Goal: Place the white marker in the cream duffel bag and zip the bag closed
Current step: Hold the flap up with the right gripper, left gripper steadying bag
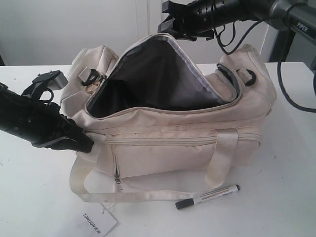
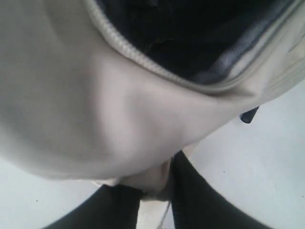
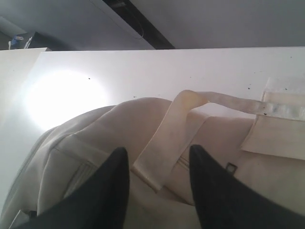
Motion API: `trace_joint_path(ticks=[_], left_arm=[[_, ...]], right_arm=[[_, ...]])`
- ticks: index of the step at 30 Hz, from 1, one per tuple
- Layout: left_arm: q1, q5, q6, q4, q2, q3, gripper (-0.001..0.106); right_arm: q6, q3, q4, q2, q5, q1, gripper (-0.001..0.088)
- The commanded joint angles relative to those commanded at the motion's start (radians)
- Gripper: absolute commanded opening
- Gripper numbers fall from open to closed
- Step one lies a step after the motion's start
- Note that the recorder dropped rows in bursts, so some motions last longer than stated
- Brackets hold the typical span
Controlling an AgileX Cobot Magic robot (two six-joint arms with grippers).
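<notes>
White table (image 1: 276, 197) is carrying everything. The cream duffel bag (image 1: 168, 143) is sitting mid-table, top zipper gaping wide and dark lining showing. Left gripper (image 1: 86, 143) is pinching a fold of bag fabric at the near left corner, jaws pressed onto the cloth. Right gripper (image 1: 165, 19) is hovering over the far rim with its jaws spread; one satin handle (image 3: 167, 143) is running beyond its fingers (image 3: 114, 191), not clamped. The white marker (image 1: 207, 196) is lying on the table just in front of the bag, outside it, beside the near handle. Hang tag (image 1: 100, 223) is lying at the front edge. Gold ring pull (image 1: 92, 89) is sitting at the zipper's left end.
</notes>
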Motion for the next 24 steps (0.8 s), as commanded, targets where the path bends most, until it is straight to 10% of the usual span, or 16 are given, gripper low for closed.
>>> trace_joint_path(ticks=[8,15,20,24], left_arm=[[0.000,-0.006,0.000,0.000,0.000,0.000,0.000],[0.000,-0.008,0.000,0.000,0.000,0.000,0.001],[0.000,-0.010,0.011,0.000,0.000,0.000,0.046],[0.000,0.003,0.011,0.000,0.000,0.000,0.052]], right_arm=[[0.004,0.000,0.001,-0.040,0.053,-0.025,0.0410],[0.004,0.000,-0.009,-0.088,0.270,-0.097,0.0080],[-0.016,0.000,-0.102,-0.134,0.342,-0.112,0.0000],[0.026,0.000,-0.104,-0.159,0.342,-0.114,0.0000]])
